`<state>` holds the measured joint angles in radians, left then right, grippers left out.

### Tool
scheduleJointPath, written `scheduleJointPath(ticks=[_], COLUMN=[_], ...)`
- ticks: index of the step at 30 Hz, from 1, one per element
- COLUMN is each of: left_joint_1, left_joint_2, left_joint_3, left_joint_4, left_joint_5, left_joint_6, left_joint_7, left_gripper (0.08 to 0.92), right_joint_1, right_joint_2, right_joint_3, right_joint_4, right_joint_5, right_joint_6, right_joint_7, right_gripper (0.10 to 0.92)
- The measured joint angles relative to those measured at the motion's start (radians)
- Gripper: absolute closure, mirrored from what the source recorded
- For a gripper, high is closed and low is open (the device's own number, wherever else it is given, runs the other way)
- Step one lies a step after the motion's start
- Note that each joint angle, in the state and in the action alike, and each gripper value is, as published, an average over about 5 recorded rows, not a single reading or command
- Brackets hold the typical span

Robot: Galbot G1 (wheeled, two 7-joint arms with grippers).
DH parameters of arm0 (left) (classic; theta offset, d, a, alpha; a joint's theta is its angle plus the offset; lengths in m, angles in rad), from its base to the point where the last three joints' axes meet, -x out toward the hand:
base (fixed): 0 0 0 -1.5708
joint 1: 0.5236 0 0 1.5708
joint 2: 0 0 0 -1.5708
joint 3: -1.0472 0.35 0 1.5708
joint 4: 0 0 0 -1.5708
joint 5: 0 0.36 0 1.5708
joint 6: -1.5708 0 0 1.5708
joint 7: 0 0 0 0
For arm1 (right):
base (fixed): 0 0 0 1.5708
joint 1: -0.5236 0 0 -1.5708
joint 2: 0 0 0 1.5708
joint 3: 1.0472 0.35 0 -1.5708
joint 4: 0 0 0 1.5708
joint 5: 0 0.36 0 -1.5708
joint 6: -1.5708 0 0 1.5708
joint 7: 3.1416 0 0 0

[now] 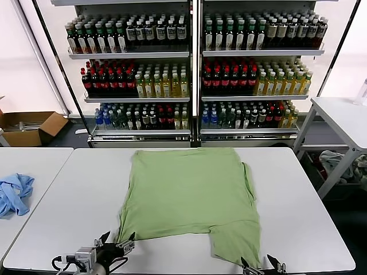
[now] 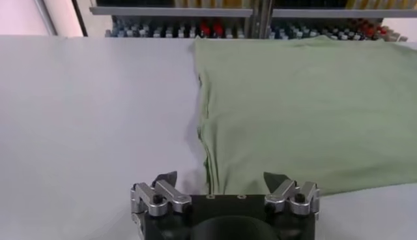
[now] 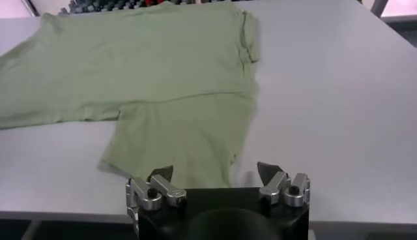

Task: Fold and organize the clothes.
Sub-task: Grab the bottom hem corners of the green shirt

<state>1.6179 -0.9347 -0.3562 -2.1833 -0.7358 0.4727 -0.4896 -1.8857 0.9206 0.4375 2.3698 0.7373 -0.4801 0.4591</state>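
The light green polo shirt (image 1: 192, 195) lies spread flat on the white surface (image 1: 298, 195), soft matte fabric with faint wrinkles and a doubled fold line along its side; one flap (image 3: 186, 140) hangs down toward the near edge, ending in a slightly slanted hem. The left gripper (image 1: 117, 245) sits low at the near edge of the surface, its fingers spread wide, with the shirt's near-left corner just ahead of it and slightly toward its right finger; smooth bare surface stretches off to its left and ahead. The right gripper (image 1: 262, 264) is also at the near edge, fingers spread apart, with the hanging flap's hem directly ahead, nearer its left finger; open bare surface lies to its right. Beyond the shirt, far ahead of both grippers, metal shelves (image 1: 195, 54) hold rows of bottles with dark, red, yellow and green contents. Far to the left gripper's left, a crumpled light blue garment (image 1: 14, 193) rests on a neighbouring surface, and an open cardboard box (image 1: 31, 126) sits on the floor behind it.
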Motion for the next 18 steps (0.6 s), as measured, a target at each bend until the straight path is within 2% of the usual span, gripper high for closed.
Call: scheduleJointPath(ticks=[6, 18], left_joint_1=[-0.001, 0.012], left_joint_2=[-0.005, -0.009], left_joint_3=[0.005, 0.020], left_joint_4=[0.017, 0.031], left_joint_5=[-0.001, -0.008], left_joint_6=[-0.013, -0.035], left_joint_7=[0.002, 0.024], left_gripper=[0.310, 0.656], right_joint_1=[0.013, 0.025], right_joint_2=[0.005, 0.011], right_joint_3=[-0.016, -0.035], right_joint_4=[-0.012, -0.025], right_joint_5=[-0.008, -0.020], right_joint_6=[0.005, 0.021], right_joint_7=[0.000, -0.002], right_gripper=[0.350, 0.697])
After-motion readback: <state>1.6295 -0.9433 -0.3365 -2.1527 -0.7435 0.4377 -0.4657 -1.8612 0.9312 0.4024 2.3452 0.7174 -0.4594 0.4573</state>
